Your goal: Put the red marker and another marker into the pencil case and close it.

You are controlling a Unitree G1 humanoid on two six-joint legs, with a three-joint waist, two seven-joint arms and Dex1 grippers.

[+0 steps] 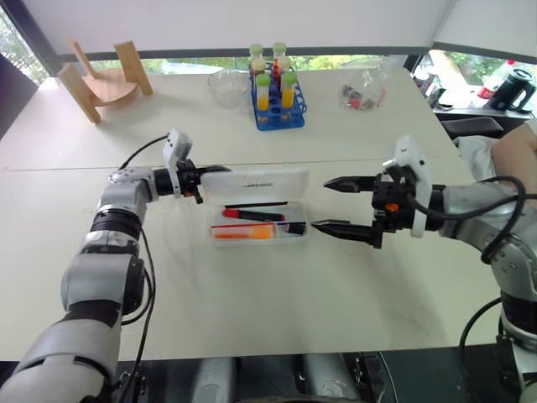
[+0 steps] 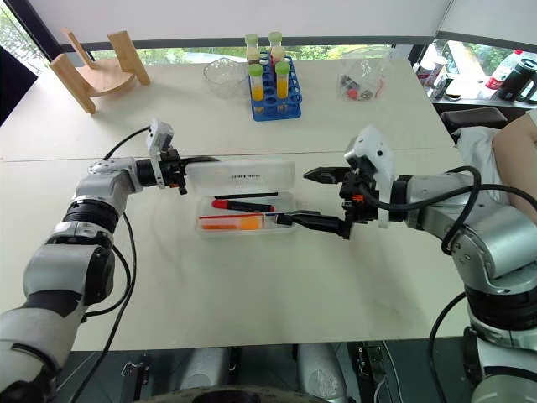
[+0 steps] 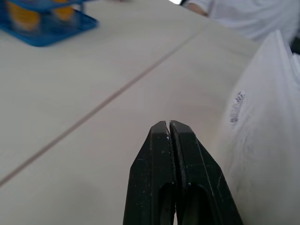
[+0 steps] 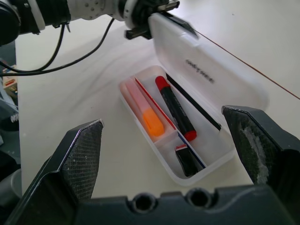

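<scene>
Pale cream table (image 1: 252, 311), a seam line running across it about mid-depth. Landmark: blue tube rack (image 1: 279, 105) at the far edge, holding capped tubes of yellow and orange liquid. Just left of the rack, a clear glass bowl (image 1: 228, 86); far left of it, a curved wooden stand (image 1: 105, 77). Right of the rack, a clear plastic bag (image 1: 365, 91) with small dark bits. Behind the rack, a window strip (image 1: 210, 61) showing greenery under a white blind (image 1: 235, 23). Daylight, even. Far right of the rack, a black kettle (image 1: 513, 87).
</scene>
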